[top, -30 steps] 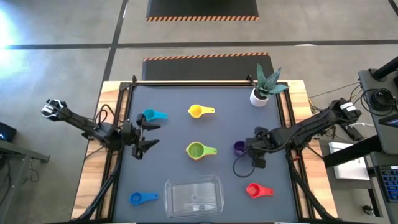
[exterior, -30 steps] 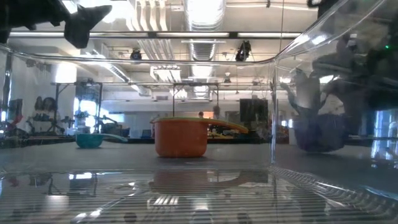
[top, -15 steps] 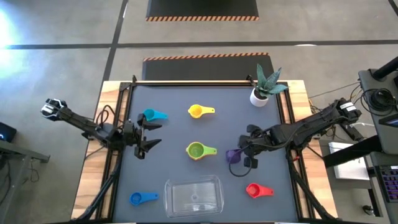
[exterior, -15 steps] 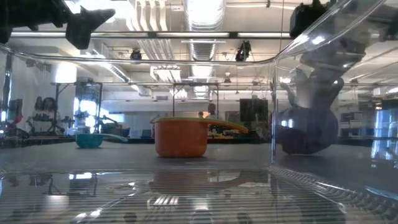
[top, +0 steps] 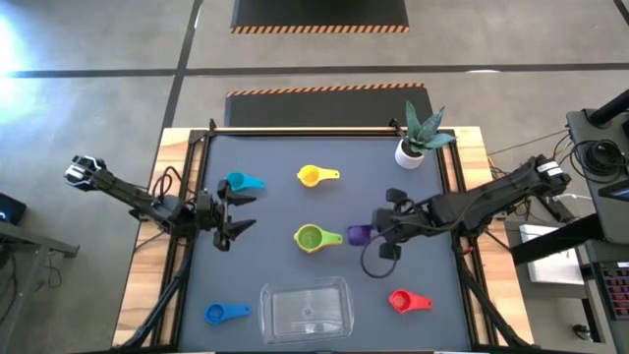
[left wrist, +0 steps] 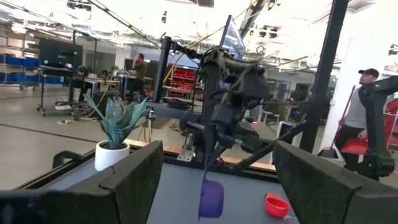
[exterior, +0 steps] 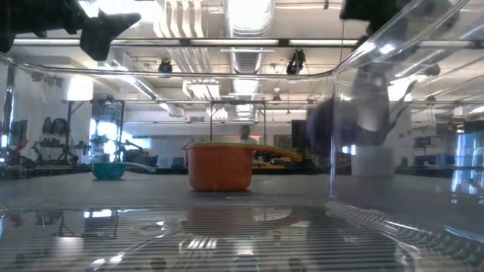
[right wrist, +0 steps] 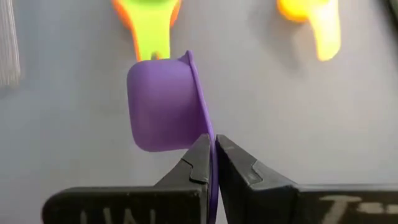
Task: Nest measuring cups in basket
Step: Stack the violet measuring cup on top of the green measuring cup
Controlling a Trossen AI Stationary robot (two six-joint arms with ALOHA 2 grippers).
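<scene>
Around my dark worktop (top: 295, 211) lies a grey concrete floor (top: 98, 108) with hazard-striped mats (top: 319, 14). Overhead I see bright strip lights (exterior: 249, 15) and silver ducting (exterior: 246, 57). A person in a cap (left wrist: 364, 93) stands nearer than the red shelving (left wrist: 180, 78).

The purple cup (right wrist: 163, 112) I pinch by its thin handle looks like smooth plastic with a soft sheen. My right gripper (right wrist: 211, 163) has matt black fingers (right wrist: 239, 171). Beneath lies a dull, dark grey tabletop (top: 275, 206) edged in pale wood. The basket (top: 306, 310) is clear, glossy plastic.
</scene>
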